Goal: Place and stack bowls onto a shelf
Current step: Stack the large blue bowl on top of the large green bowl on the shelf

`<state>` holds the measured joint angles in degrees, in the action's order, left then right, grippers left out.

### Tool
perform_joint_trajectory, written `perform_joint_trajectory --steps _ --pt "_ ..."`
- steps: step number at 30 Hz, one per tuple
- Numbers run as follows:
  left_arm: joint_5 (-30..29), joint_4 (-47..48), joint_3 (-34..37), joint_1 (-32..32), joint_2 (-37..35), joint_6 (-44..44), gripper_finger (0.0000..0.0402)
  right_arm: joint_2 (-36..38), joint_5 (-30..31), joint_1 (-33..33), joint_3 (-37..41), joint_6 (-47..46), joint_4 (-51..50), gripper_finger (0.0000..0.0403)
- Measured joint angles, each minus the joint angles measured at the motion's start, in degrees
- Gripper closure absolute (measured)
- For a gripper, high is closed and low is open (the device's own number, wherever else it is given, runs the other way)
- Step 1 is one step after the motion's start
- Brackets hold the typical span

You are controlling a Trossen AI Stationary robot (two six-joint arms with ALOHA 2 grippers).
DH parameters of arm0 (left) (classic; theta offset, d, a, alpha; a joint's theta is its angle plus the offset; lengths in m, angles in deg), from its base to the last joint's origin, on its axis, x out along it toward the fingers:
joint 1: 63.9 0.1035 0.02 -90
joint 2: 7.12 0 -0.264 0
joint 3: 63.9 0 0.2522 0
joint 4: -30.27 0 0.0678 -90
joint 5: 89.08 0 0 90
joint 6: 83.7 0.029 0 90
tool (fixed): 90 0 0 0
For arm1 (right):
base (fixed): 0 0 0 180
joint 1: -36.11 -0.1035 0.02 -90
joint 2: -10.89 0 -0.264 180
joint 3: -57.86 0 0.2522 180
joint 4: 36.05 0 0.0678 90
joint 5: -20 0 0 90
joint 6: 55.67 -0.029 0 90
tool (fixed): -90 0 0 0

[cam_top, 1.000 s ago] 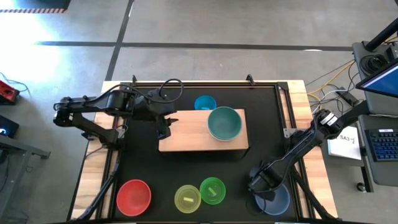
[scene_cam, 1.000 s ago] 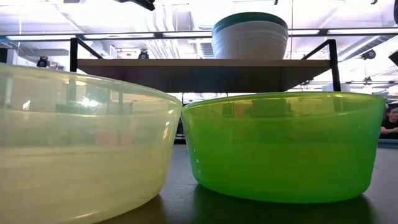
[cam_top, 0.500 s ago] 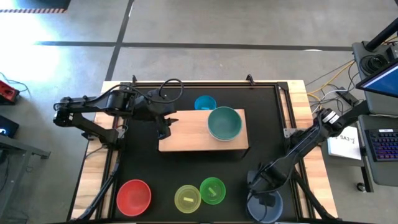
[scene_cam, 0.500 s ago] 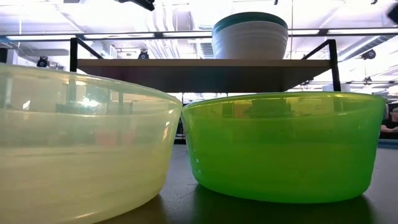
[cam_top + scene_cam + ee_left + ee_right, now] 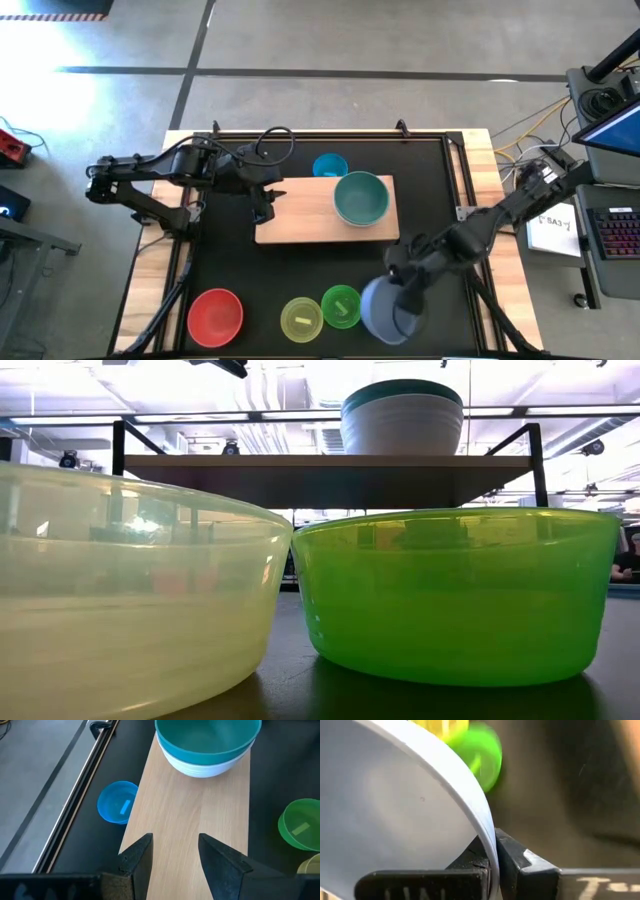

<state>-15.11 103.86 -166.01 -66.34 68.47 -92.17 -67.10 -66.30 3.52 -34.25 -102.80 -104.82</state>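
Observation:
My right gripper (image 5: 405, 293) is shut on the slate-blue bowl (image 5: 380, 310), above the mat just right of the bright green bowl (image 5: 342, 305). My left gripper (image 5: 262, 208) hovers open over the left end of the pale wood shelf (image 5: 300, 218), touching nothing; in its wrist view the fingers (image 5: 175, 855) stand above the board (image 5: 200, 820). A teal bowl nested in a white one (image 5: 360, 198) stands on the shelf's right part. The cyan bowl (image 5: 330, 166) sits on the mat behind the shelf. The red (image 5: 216, 315) and yellow-green (image 5: 301, 319) bowls rest near the near edge. No magenta bowl is in view. My right gripper pinches the slate-blue bowl's rim (image 5: 487, 842) between its two fingers, one finger (image 5: 470, 865) inside the bowl and the other (image 5: 520, 862) outside the wall. The bowl is lifted clear of the mat and tilted.
In the low view the shelf (image 5: 330, 465) is a raised board on dark legs, with the stacked bowls (image 5: 403, 420) on top; the yellow-green (image 5: 130, 590) and bright green (image 5: 460, 590) bowls fill the foreground. A metal frame (image 5: 455, 170) borders the black mat.
My right gripper has carried the slate-blue bowl up off the mat at the near right corner and toward the table's left, ending beside the bright green bowl. The bowl has tipped as it rose. My left arm has kept still.

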Motion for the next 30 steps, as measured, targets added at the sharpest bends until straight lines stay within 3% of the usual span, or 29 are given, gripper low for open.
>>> perform_joint_trajectory --steps 10,15,19,24,30 --pt "0.0 1.1 0.0 0.0 0.0 -1.1 0.026 2.3 9.2 13.3 -11.1 16.3 -0.2 0.0394" --pt "0.1 2.2 0.0 0.0 0.0 -1.5 0.026 2.2 10.1 21.4 -14.2 19.5 -0.4 0.0394" --pt "0.1 2.3 0.0 0.0 0.0 -1.5 0.026 2.0 10.0 27.6 -15.3 19.3 -2.3 0.0394" --pt "0.1 3.4 0.0 0.0 0.0 -1.5 0.026 1.9 10.0 35.0 -15.7 11.8 -8.9 0.0394" --pt "0.1 3.8 0.0 0.0 0.0 -2.0 0.026 1.9 8.2 39.7 -15.8 7.7 -14.6 0.0394"
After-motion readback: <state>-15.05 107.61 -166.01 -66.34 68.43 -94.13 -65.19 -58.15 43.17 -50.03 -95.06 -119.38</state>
